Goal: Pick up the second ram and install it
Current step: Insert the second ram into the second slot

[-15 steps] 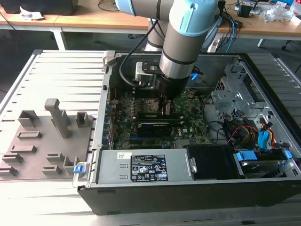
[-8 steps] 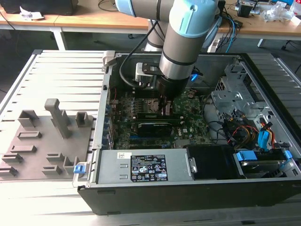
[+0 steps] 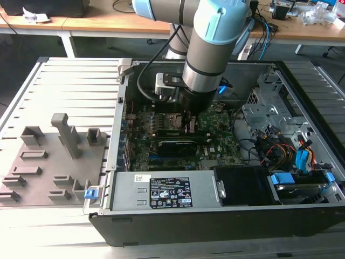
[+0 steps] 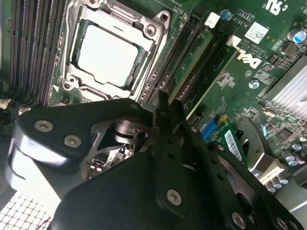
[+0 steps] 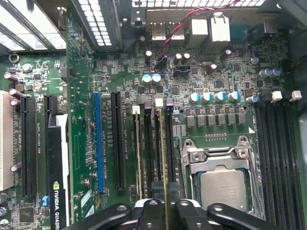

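1. The arm reaches in from the far side of the exterior view, its pale blue joint turned so the wrist points straight down.
2. The gripper hangs vertically below the wrist, low over the board.
3. In the second wrist view, its black fingers lie drawn close together.
4. In the first wrist view, the gripper clamps a thin edge-on stick.

A grey slatted metal table carries an open black computer case, lying on its side with the green motherboard facing up. On the exterior view's left, just beside the case, a grey foam tray with cut-out slots and raised blocks lies on the slats. Behind, wooden benches hold cables and clutter.
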Controlling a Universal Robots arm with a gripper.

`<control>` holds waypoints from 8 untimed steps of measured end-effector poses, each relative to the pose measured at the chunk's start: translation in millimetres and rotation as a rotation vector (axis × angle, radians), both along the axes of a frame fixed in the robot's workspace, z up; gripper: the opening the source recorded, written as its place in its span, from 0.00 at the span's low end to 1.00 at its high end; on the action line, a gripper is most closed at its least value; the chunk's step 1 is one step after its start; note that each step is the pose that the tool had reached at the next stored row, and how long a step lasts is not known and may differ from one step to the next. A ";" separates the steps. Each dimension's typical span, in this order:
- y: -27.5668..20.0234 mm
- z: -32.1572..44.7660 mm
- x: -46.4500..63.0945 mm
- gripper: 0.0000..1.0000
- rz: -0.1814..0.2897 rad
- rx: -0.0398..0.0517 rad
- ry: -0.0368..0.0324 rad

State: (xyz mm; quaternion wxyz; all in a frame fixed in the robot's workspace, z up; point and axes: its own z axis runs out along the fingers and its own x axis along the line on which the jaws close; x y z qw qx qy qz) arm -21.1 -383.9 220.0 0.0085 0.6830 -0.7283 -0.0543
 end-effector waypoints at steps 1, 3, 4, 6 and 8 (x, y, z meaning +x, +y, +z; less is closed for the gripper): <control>0.0 0.0 0.0 0.21 0.000 0.0000 0.0000; -0.1 3.8 0.0 0.21 0.000 -0.0002 0.0001; 0.0 9.0 0.0 0.21 0.000 -0.0001 0.0000; 0.9 20.5 -0.1 0.21 0.000 -0.0019 0.0001; 2.7 33.2 0.0 0.20 0.000 -0.0048 0.0001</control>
